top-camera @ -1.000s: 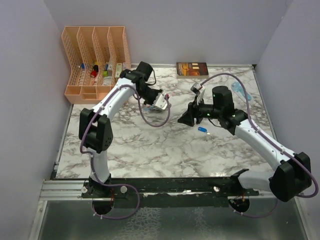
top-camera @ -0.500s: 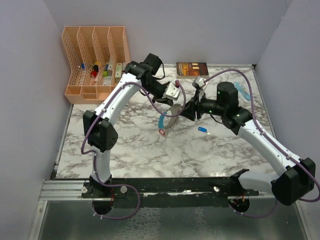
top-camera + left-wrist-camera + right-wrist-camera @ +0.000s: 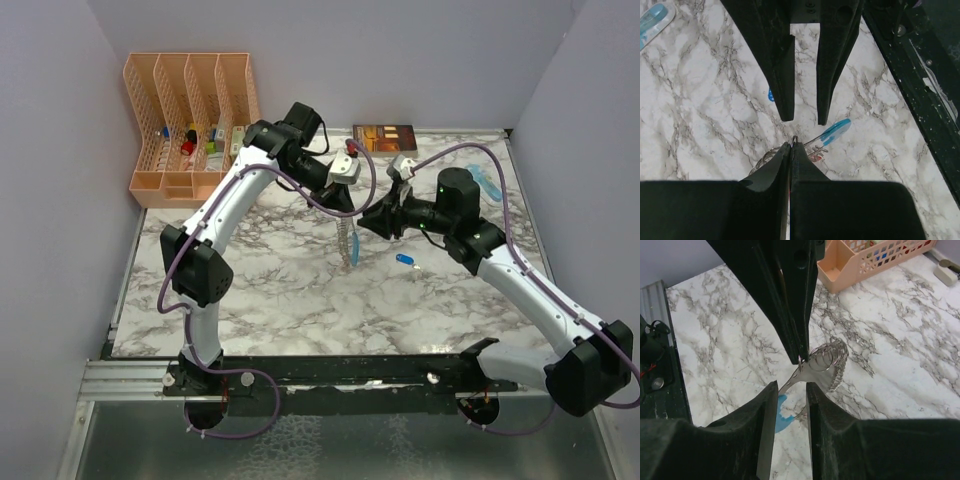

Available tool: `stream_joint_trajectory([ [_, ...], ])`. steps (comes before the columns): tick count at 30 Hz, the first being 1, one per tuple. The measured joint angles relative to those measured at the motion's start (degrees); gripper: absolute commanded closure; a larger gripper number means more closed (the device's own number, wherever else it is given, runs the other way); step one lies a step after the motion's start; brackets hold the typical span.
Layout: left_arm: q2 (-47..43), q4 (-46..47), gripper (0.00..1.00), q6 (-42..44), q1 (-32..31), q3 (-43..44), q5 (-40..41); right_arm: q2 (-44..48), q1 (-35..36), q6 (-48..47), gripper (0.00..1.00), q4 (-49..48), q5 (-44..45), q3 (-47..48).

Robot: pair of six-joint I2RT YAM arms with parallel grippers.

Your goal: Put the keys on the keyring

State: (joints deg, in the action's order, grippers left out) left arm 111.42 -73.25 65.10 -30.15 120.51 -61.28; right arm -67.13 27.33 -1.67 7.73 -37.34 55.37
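My left gripper is shut on the keyring, which hangs below it above the table. In the left wrist view the left gripper pinches a metal ring, with the light-blue strap and a small red tag dangling underneath. My right gripper is open and empty, facing the left one closely. In the right wrist view the right gripper sits close to the rings and chain. The dark-blue key lies on the table under the right arm.
An orange desk organizer stands at the back left and also shows in the right wrist view. A brown book lies at the back edge. A pale-blue see-through object lies at the back right.
My left gripper has lifted the keyring off the table and carried it right, toward the right gripper. The right gripper has moved up and back to meet it.
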Motion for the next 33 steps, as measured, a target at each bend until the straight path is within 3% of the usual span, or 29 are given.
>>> stream_joint_trajectory([
  [3, -0.2, -1.0, 1.00, -0.5, -0.6, 0.0, -0.5, 0.1, 0.0, -0.4, 0.82, -1.2, 0.0, 0.0],
  [13, -0.7, -1.8, 1.00, -1.7, -1.8, 1.0, -0.1, -1.2, 0.0, -1.3, 0.94, -1.3, -1.5, 1.5],
  [22, -0.7, -1.7, 1.00, -4.0, -1.9, 2.0, 0.4, -1.3, 0.0, -1.4, 0.99, -1.8, -2.3, 1.5],
  [26, -0.7, -1.7, 0.77, -5.4, -1.9, 3.1, 0.7, -1.2, 0.0, -1.0, 0.99, -2.8, -2.8, 1.5],
  [31, -0.8, 0.6, 0.69, -7.7, -2.4, 4.2, 0.0, 1.0, 0.0, 0.3, 0.99, -5.8, -2.3, -1.7],
  [33, -0.8, 1.3, 0.61, -8.3, -2.6, 4.2, -0.3, 3.1, 0.0, 1.0, 0.99, -7.2, -1.6, -3.8],
])
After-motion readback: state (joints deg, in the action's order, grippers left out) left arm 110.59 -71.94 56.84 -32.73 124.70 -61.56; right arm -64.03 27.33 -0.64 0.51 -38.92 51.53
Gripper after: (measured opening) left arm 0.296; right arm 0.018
